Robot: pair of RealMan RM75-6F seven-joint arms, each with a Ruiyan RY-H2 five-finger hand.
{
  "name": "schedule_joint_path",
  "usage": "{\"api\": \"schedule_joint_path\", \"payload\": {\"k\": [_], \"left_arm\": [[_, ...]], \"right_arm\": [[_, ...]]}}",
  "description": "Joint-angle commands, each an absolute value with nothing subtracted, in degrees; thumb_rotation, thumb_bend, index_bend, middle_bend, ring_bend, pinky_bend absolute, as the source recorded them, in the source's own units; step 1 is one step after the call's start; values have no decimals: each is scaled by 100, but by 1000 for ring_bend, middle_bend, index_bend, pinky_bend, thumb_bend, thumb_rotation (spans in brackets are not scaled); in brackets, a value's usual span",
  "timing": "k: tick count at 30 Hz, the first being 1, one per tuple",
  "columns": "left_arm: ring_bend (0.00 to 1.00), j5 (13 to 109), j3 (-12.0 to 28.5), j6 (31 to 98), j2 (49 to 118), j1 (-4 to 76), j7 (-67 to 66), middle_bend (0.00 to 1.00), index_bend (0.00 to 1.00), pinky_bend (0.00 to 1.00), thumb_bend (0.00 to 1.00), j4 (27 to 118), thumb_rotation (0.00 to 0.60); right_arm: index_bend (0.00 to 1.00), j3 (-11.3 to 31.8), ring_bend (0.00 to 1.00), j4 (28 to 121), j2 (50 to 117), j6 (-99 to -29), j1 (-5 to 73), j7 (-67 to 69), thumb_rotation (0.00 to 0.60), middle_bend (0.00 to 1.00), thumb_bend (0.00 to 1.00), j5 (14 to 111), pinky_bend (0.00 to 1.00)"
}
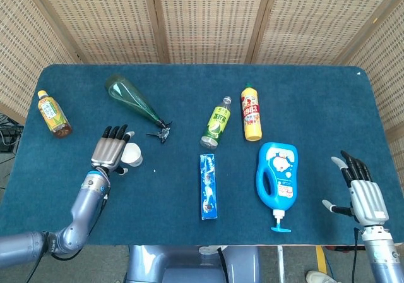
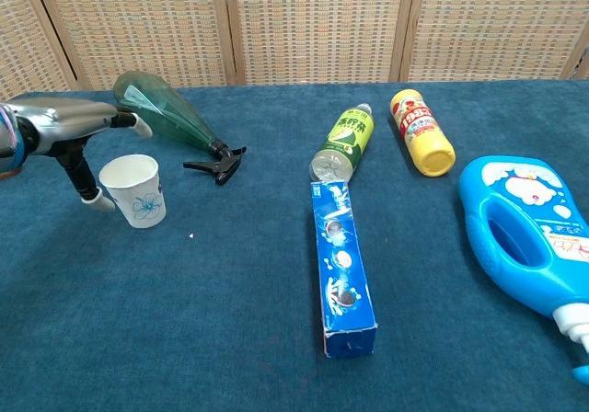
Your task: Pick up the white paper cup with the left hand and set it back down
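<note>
White paper cup [image 2: 135,189], blue flower print, no legible writing, upright on bench [image 2: 230,338], mouth up, axis vertical; left hand [image 1: 110,149] beside it, fingers [image 1: 117,132] extended, holding nothing.

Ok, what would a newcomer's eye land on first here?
Probably the big blue detergent bottle lying at the right of the table, and the blue toothpaste box in the middle. Then the left hand close beside the upright white paper cup at the left, not clearly gripping it.
</note>
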State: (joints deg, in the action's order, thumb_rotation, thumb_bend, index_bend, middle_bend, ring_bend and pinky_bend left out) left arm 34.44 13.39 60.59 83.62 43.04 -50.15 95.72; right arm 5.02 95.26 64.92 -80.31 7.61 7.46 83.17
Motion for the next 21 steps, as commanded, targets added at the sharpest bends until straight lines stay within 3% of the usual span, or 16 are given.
{"api": "schedule_joint_path", "payload": {"k": [1, 4, 9, 15, 21], "left_arm": [[0, 3213, 1300, 6109, 8518, 4486, -5145, 0, 146, 0, 185, 9425, 600], [0, 3049, 1266, 6102, 8545, 4572, -5189, 0, 162, 0, 233, 9406, 600], [0, 2867, 1169, 6157, 8526, 4689, -5232, 0, 202, 0, 232, 9425, 600], [0, 2923, 1057, 6242, 8539, 4734, -5161, 0, 331, 0, 236, 9406, 600], [0, 3210, 1049, 6311, 8478, 4640, -4689, 0, 364, 0, 242, 9479, 600]], "right_arm": [[0, 517, 0, 9522, 6470, -8051, 748, 795, 600, 0, 91, 8300, 0], [0, 532, 0, 9522, 6451, -8054, 743, 854, 600, 0, 91, 8280, 0], [0, 538, 0, 9515, 6439, -8037, 749, 890, 600, 0, 91, 8273, 0], [0, 516, 0, 9547, 6433, -8044, 740, 873, 600, 0, 91, 8305, 0], [0, 499, 0, 9576, 6433, -8034, 744, 860, 600, 0, 91, 8332, 0]]}}
